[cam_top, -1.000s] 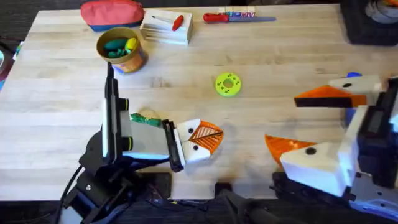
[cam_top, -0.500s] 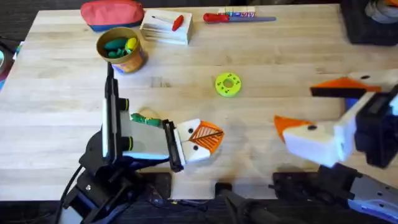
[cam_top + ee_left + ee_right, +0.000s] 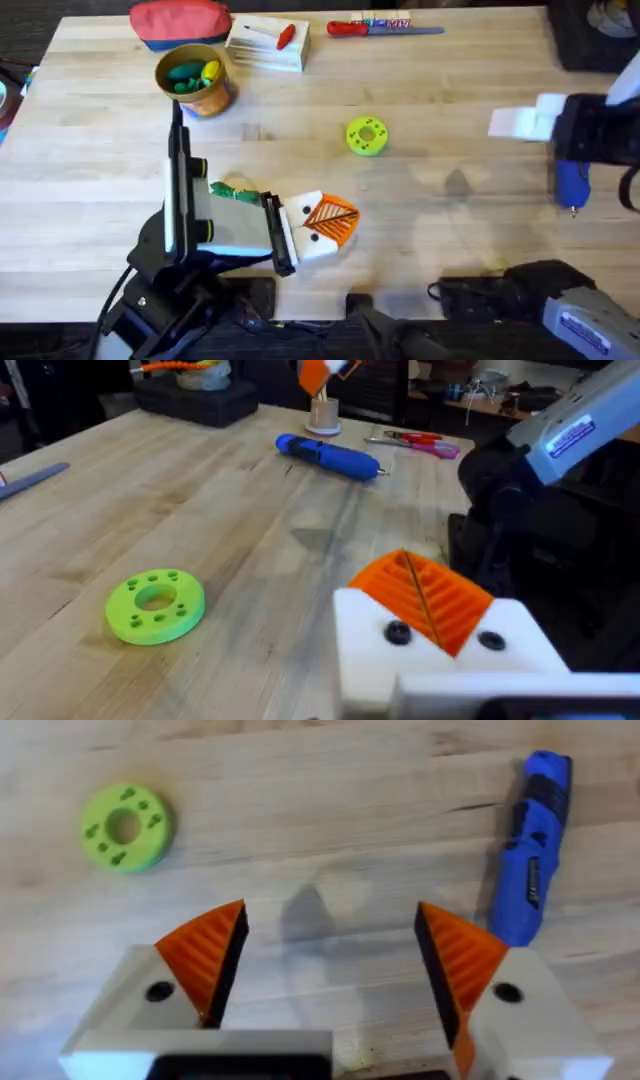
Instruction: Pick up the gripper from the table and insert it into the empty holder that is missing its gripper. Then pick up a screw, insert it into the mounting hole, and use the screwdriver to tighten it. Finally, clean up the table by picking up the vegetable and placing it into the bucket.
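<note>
- Two small items, one green and one yellow, inside the bucket [image 3: 196,82] at the far left of the table [image 3: 450,70].
- Left gripper [image 3: 335,222] held well above the near table edge, orange ribbed gripper [image 3: 425,595] seated in its white holder [image 3: 440,660]; cannot tell whether spread or closed.
- Green ring disc [image 3: 366,136] flat at mid-table.
- Right gripper [image 3: 330,970] raised above the wood, pads spread wide, nothing between them.
- Screwdriver [image 3: 572,185] lying on the table at the right, just beside the right gripper.
</note>
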